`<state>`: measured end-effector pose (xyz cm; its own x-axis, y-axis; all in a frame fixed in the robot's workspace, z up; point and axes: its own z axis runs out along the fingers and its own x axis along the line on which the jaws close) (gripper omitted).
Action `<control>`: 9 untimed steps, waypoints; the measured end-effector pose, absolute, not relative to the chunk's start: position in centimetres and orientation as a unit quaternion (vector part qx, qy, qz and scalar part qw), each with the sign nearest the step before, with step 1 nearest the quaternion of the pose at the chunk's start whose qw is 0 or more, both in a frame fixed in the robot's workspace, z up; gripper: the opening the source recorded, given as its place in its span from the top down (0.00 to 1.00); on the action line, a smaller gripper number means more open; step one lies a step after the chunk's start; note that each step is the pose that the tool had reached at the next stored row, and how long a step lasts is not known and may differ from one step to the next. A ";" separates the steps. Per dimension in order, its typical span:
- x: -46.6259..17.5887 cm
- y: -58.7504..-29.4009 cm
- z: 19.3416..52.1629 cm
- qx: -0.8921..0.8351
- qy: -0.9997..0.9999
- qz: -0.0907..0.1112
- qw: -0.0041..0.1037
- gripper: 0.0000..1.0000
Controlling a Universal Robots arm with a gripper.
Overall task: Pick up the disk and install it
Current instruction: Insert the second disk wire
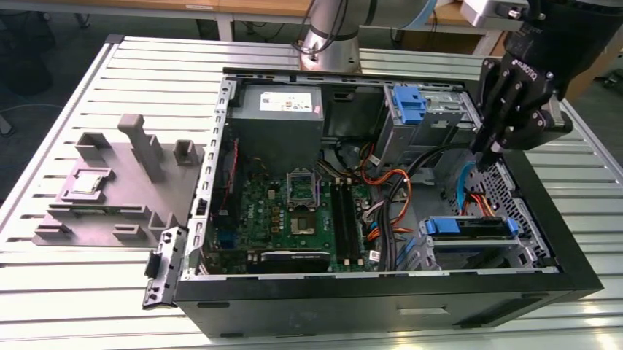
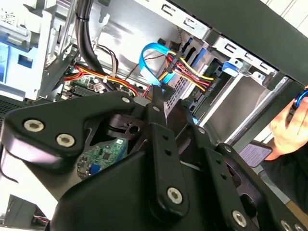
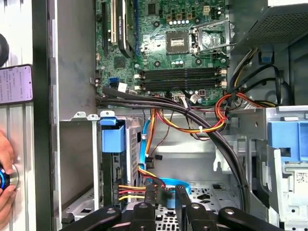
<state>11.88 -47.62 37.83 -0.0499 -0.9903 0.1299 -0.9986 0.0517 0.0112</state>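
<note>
My gripper (image 1: 484, 154) hangs over the open computer case (image 1: 389, 292) with its fingers part open, just above the cables, while the disk (image 1: 469, 227) sits in the bay near the case's front edge.

tool (image 1: 489, 149) black | motherboard (image 1: 292, 211) green | disk rails (image 1: 467, 226) blue

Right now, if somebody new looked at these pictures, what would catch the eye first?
The open computer case on the slatted table, green motherboard exposed. The black gripper hangs over it at the exterior view's right, above the disk with blue rails sitting in its bay. Orange, red and yellow cables cross the middle.
</note>
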 end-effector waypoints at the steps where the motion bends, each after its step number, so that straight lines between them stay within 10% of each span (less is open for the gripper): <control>1: 11.9 -47.6 37.9 0.687 -0.723 0.041 0.051 0.69; 9: 11.9 -46.7 37.3 0.687 -0.723 0.049 0.059 0.69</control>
<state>11.94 -46.69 37.35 -0.0500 -0.9868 0.1538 -0.9986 0.0521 0.0100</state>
